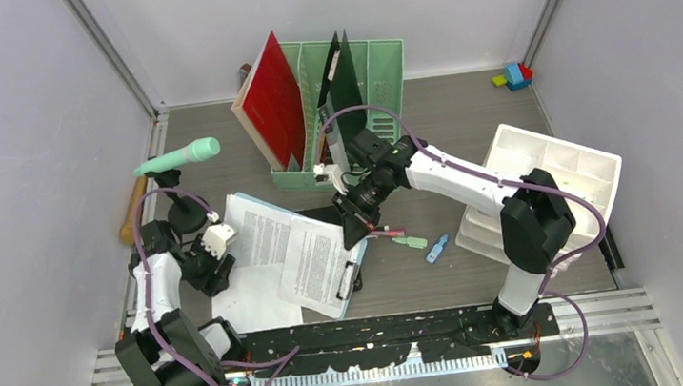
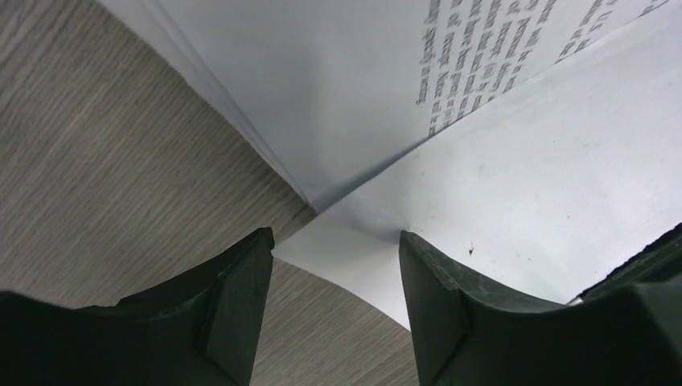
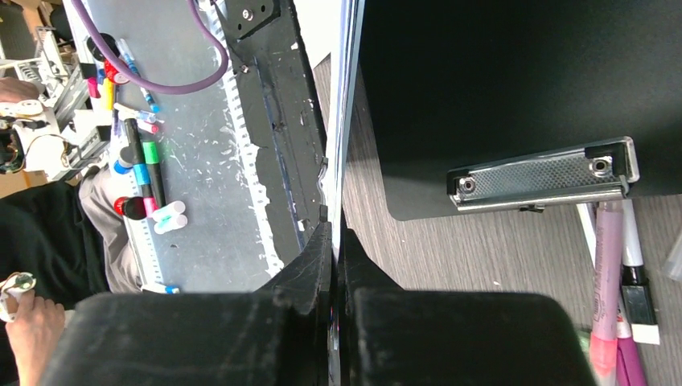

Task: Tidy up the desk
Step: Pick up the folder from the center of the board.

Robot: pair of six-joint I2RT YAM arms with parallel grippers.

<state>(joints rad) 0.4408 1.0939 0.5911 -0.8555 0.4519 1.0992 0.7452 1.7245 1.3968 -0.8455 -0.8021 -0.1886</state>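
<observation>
- Pinching a thin pale sheet (image 3: pixel 348 96) edge-on, the right tool (image 3: pixel 336 265) is closed, probably to lift it toward the file rack (image 1: pixel 377 65) at 12 o'clock.
- Left tool (image 2: pixel 334 265) gapes empty astride a paper corner (image 2: pixel 482 225), seemingly to steady it.
- The desk (image 1: pixel 463 113) lies beneath both arms.

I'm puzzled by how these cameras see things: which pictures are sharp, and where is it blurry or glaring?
Top external: evenly lit and sharp, with only soft shadows around the papers. Left wrist: the print is soft and the left pincer dark. Right wrist: the metal clip is crisp and glinting; the right pincer, shut on a thin sheet, is nearly black.
</observation>
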